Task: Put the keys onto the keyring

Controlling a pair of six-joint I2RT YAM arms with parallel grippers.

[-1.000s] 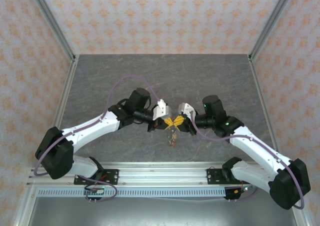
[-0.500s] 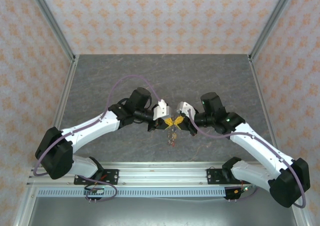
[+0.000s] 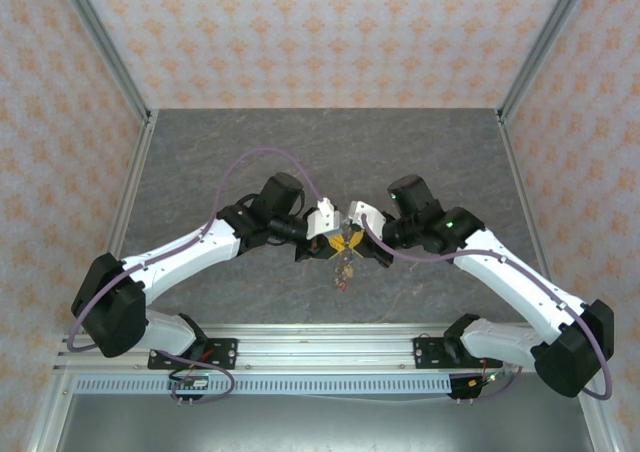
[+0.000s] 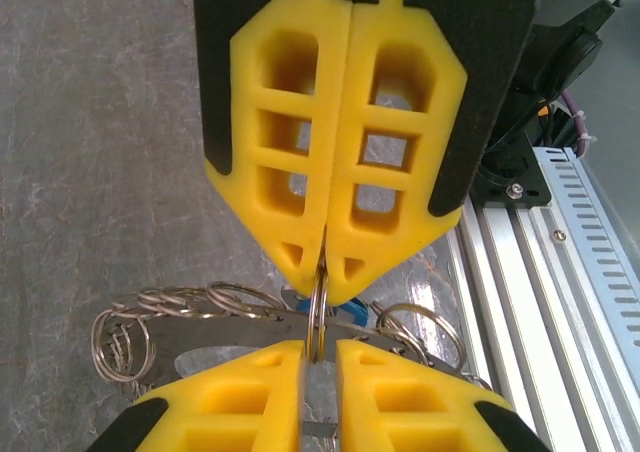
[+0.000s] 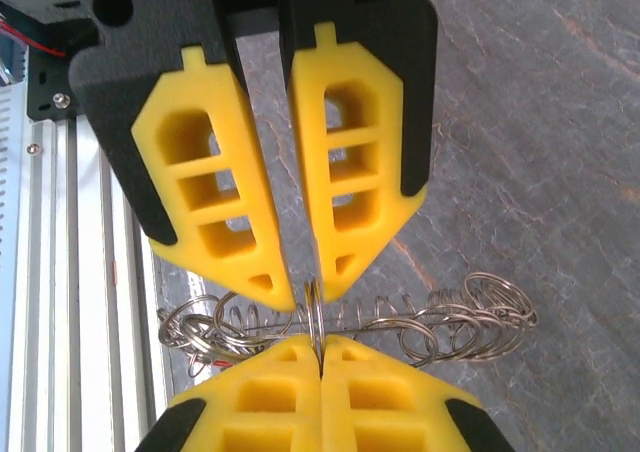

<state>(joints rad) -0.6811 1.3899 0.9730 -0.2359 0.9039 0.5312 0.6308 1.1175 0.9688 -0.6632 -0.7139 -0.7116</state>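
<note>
With the right gripper (image 5: 320, 347) clamped on the keyring (image 5: 455, 322) from 3 o'clock and the left gripper (image 4: 320, 350) slightly apart astride one loop from 9, hold it steady while re-gripping, the keys (image 3: 343, 278) seemingly dangling toward 6.

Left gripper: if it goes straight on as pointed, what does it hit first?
The ring, edge-on between the open tips of the left gripper. Directly behind it is the right gripper, shut on that ring. Depth is unclear, but free travel looks minimal.
</note>
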